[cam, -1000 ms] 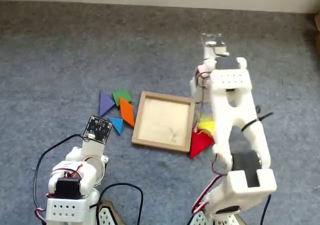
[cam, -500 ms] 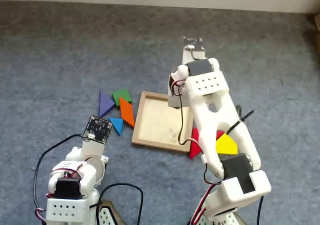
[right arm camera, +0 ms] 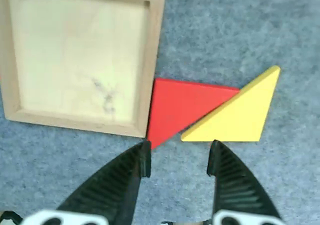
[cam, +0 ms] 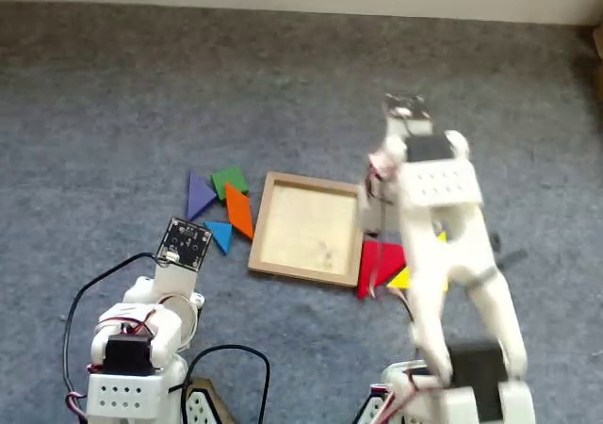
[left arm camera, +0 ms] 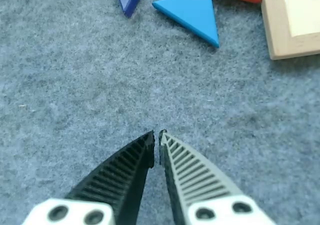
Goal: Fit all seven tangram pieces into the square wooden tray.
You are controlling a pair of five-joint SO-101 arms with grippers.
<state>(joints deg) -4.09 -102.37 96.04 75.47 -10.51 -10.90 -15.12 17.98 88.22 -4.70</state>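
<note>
Tangram pieces lie on either side of the square wooden tray (cam: 260,228), which sits flat on the grey carpet (cam: 113,113) between the two arms. The tray floor shows pale wood with a faint dark scuff.

Just beside the tray's left rim is a cluster of four pieces. The orange parallelogram (cam: 239,211) is nearest the rim, with the green square (cam: 230,181) beyond it. The purple triangle (cam: 198,196) is further left and the blue triangle (cam: 220,235) is nearest the left arm.

On the other side, the red triangle (cam: 377,264) touches the tray's outer right rim near its front corner. The yellow triangle (right arm camera: 240,117) lies with its long edge against the red one's long edge.

The right gripper (right arm camera: 180,147) hangs above the carpet just short of these two pieces. Its jaws are spread wide with nothing between them, one tip near the red triangle's point and the other near the yellow triangle's base. In the high view the right arm (cam: 443,245) stretches out over the red and yellow pieces.

The left gripper (left arm camera: 156,135) is over bare carpet, a little apart from the blue triangle. Its jaws are pressed together at the tips and hold nothing. The left arm (cam: 141,349) sits folded at the near edge of the high view.
</note>
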